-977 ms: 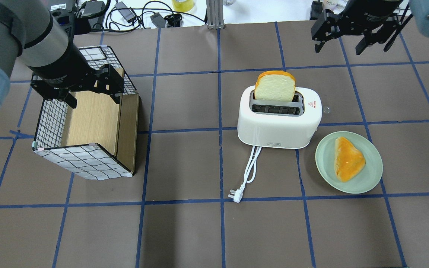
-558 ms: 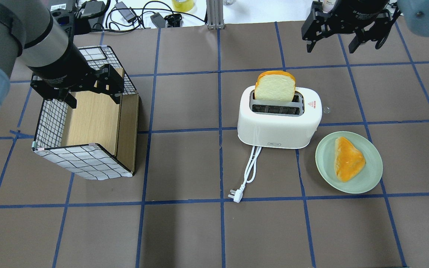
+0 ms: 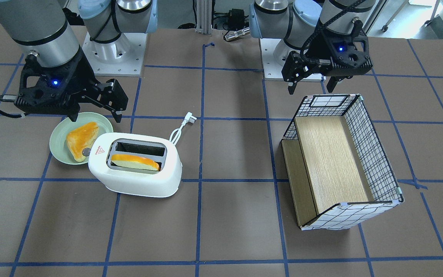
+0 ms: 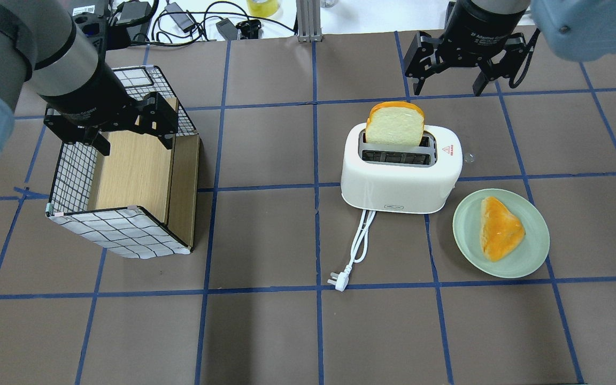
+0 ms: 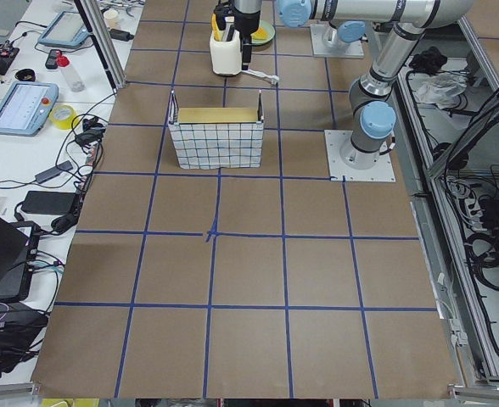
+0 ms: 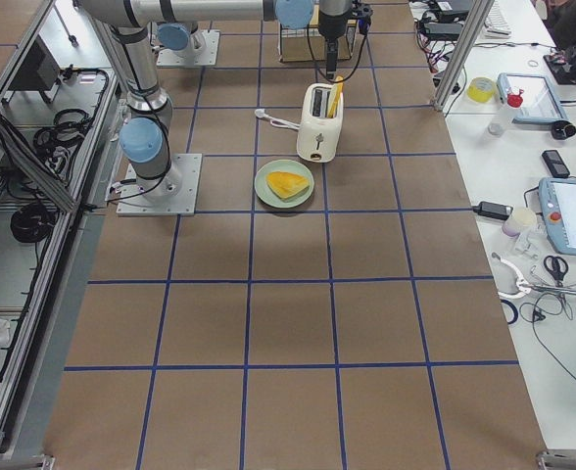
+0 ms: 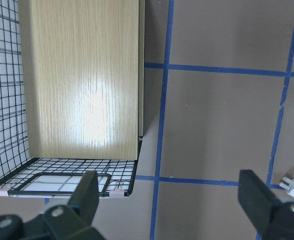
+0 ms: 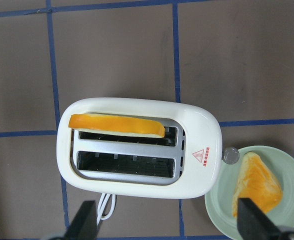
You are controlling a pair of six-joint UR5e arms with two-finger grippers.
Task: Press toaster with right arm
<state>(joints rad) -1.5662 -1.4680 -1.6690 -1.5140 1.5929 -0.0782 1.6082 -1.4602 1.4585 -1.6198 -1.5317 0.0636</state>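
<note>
White plastic toaster (image 4: 400,176) stands on the brown surface (image 4: 265,331), right of the centre, just beside a green plate (image 4: 468,235). Its long axis runs left to right before the robot. The slots face up, the sticker end points to the plate, the cord (image 4: 360,240) toward the robot. A bread slice (image 4: 395,125) hides part of the far slot. The right tool (image 4: 448,85) hovers beyond the toaster with fingers apart; the right arm (image 4: 487,24) is cut off at the frame edge. The left tool (image 4: 134,141), also spread, hangs over a wire basket (image 4: 126,235).
</note>
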